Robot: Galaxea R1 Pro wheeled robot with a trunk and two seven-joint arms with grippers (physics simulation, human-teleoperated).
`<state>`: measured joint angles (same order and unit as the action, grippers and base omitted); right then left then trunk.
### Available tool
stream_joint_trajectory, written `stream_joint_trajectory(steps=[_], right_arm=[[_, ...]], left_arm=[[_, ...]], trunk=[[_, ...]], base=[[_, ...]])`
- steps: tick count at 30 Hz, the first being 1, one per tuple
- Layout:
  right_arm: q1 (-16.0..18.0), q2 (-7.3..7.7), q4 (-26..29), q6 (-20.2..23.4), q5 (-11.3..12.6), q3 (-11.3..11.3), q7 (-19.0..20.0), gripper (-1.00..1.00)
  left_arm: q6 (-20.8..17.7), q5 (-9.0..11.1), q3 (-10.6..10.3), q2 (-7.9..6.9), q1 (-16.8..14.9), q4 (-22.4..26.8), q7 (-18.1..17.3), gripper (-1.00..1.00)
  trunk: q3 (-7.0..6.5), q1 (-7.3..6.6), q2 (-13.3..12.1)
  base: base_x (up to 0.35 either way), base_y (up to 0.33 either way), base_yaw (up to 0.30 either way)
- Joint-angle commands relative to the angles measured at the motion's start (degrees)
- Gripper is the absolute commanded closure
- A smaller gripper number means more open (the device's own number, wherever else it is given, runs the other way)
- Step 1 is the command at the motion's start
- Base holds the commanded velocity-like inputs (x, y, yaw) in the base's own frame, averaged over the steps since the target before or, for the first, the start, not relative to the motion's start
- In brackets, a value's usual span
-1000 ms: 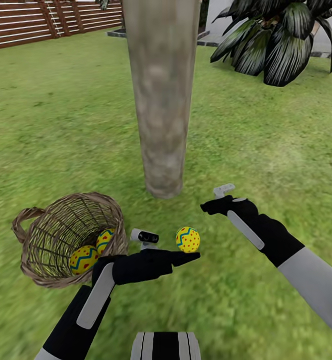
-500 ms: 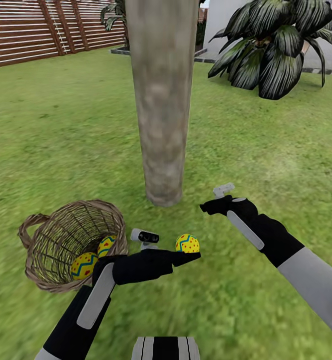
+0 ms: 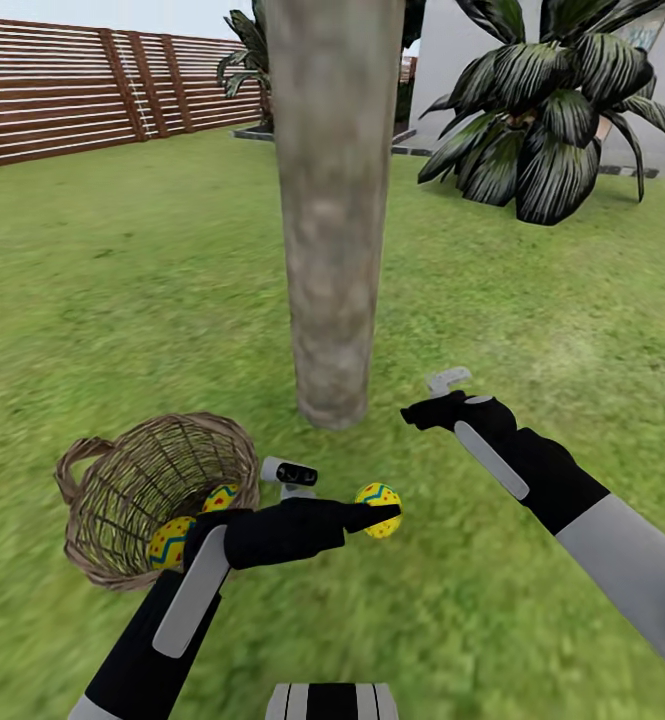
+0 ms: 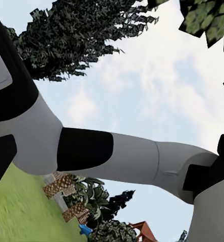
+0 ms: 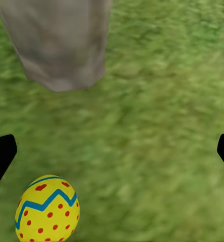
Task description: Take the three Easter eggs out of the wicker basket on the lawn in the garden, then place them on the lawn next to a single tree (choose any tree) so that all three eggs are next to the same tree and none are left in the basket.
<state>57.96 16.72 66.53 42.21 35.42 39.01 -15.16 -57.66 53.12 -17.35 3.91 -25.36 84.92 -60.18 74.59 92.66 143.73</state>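
Yellow Easter egg (image 5: 47, 208), blue zigzag, red dots, on lawn (image 5: 157, 151) near tree trunk (image 5: 59, 40); right tool (image 5: 112, 154) spread wide. Head view: two eggs (image 3: 171, 541) in wicker basket (image 3: 102, 480); left tool (image 3: 377, 515) in front of egg, not gripping it.

The tree (image 3: 332, 230) has rough, patchy grey-beige bark with a dull look. The wicker basket (image 3: 122, 470) is made of thin brown twigs woven with gaps between them. The Easter eggs (image 3: 377, 509) look smooth and painted, yellow with blue zigzags and red dots. The lawn (image 3: 132, 300) is soft, patchy green grass. The fence (image 3: 62, 95) is brown wooden slats. The low plant (image 3: 547, 110) has shiny dark leaves.
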Motion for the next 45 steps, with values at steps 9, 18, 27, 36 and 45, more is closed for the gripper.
stream_joint_trajectory(steps=[9, 18, 27, 36, 45], right_arm=[[0.05, 0.07, 0.09, 0.07, 0.53, 0.19, -0.57, -1.0], [0.05, 0.02, 0.09, 0.07, 0.64, 0.2, -0.57, -1.0], [0.06, -0.1, 0.14, 0.1, 0.87, 0.34, -0.51, -1.0], [0.05, -3.44, 0.19, 11.07, 0.8, 0.35, -0.24, -1.0], [-0.29, -6.09, 2.1, 12.82, 4.21, 0.56, -0.14, -1.0]], left_arm=[[-0.26, 0.05, -0.03, 0.02, -0.04, -0.02, -0.11, -1.0], [-0.25, 0.05, 0.2, -0.14, -0.04, -0.02, -0.11, -1.0], [-0.26, 0.07, 7.66, -2.78, -0.04, -0.2, -0.11, -1.0], [-0.11, -0.22, 24.15, -7.27, 0.04, -1.85, -0.02, -1.0], [0.09, 0.02, 32.59, -11.67, 0.56, -7.75, -0.22, -1.0]], trunk=[[-1.96, -0.24, -0.11], [-3.95, -0.47, -0.23], [-5.94, -0.7, -0.35], [-6.39, -0.75, -0.37], [-6.39, -0.75, -0.37]], base=[[0.0, 0.0, 0.278], [0.0, 0.0, 0.292], [0.0, 0.0, 0.292], [0.0, 0.0, 0.292], [0.0, 0.0, 0.292]])
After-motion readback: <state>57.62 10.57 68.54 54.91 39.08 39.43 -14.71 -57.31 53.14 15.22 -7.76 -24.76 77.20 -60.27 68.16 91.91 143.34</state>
